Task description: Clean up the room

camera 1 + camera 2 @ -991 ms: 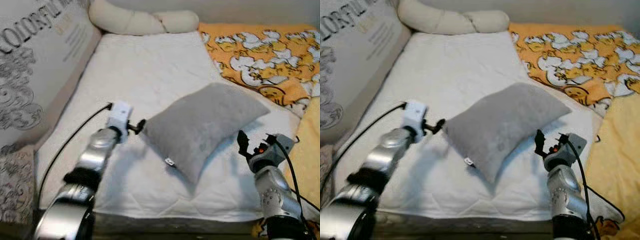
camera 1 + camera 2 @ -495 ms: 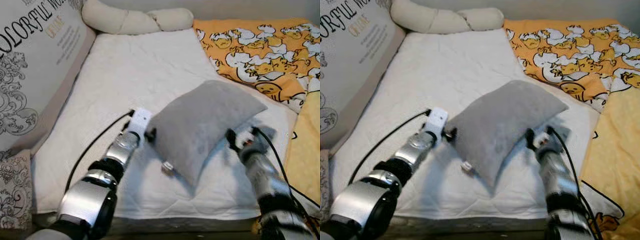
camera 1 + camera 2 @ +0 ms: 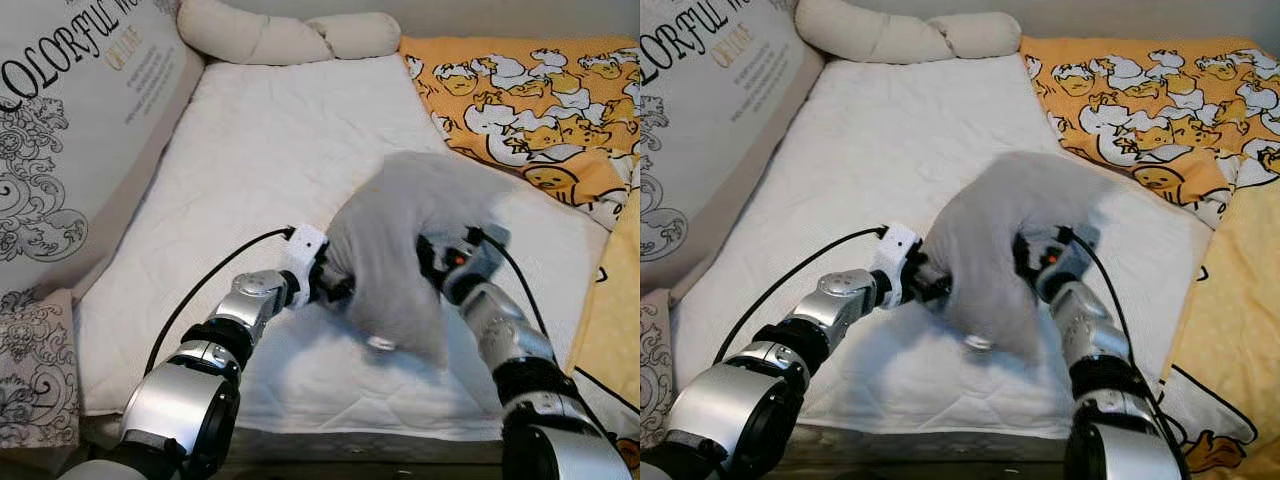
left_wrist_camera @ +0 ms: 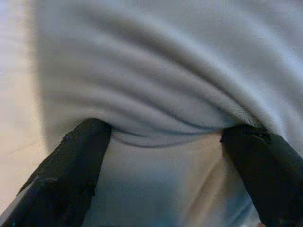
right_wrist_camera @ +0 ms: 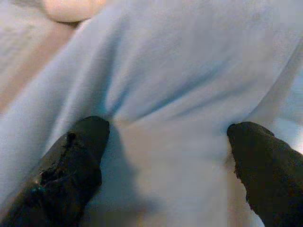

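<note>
A grey pillow stands bunched up in the middle of the white mattress, squeezed between my two arms. My left gripper presses into its left side and my right gripper into its right side. In the left wrist view the grey fabric folds over the spread black fingers. The right wrist view has the same fabric dented between two wide-apart fingers. Both grippers are open against the pillow. A small tag hangs at its lower edge.
An orange duck-print blanket covers the far right of the bed, with a yellow sheet below it. A cream knotted bolster lies along the head end. A large printed cushion leans on the left side.
Both grippers have closed in on the pillow from either side. The pillow, flat and tilted a second ago, is now pushed together and raised into a hump.
</note>
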`<state>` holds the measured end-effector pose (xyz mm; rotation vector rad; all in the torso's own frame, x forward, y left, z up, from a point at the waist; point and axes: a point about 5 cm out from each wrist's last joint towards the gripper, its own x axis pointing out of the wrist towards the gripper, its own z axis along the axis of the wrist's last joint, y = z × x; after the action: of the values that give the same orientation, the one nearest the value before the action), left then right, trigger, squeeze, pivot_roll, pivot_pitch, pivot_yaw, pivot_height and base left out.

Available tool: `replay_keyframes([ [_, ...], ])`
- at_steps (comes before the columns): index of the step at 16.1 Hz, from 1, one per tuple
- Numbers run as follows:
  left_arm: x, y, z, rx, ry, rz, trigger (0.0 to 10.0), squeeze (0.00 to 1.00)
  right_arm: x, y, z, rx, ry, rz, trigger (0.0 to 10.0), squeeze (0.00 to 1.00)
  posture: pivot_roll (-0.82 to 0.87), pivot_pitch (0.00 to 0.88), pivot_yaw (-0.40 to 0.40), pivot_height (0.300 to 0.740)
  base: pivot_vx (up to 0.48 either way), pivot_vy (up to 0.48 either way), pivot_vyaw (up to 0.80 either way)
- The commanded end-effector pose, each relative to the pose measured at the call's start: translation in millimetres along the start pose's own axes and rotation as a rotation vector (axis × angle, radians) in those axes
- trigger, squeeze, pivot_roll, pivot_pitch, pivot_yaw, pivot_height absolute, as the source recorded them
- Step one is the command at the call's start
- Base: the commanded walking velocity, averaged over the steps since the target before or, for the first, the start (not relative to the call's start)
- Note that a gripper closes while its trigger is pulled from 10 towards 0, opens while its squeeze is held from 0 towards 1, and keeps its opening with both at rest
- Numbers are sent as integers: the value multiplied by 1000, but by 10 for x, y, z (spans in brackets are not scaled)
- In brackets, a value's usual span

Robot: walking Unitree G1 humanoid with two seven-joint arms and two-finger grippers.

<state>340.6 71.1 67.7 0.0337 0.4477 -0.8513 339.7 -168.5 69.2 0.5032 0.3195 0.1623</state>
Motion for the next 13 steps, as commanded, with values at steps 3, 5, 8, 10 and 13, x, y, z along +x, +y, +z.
replay_keyframes([
  [3, 20, -55, 232, 6, -96, -108, 10000, 0, 137, 417, -45, 22, 50, 189, 10000, 1000, -75, 0, 36, 740, 0, 0, 0],
  [5, -48, 25, 350, -2, -148, -123, 10000, 0, 184, 610, -52, 42, 77, 285, 10000, 1000, -58, 0, 23, 740, 0, 0, 0],
  [8, -184, 135, 499, 1, -236, -128, 10000, 0, 196, 677, -14, 39, 87, 323, 10000, 1000, -41, 0, 7, 740, 0, 0, 0],
  [10, -250, 125, 540, 18, -265, -170, 10000, 0, 171, 608, 28, 25, 86, 311, 10000, 1000, -39, 0, 6, 740, 0, 0, 0],
  [13, -356, 65, 497, 70, -265, -247, 10000, 0, 63, 325, 70, -13, 91, 239, 10000, 1000, -41, 0, 7, 740, 0, 0, 0],
])
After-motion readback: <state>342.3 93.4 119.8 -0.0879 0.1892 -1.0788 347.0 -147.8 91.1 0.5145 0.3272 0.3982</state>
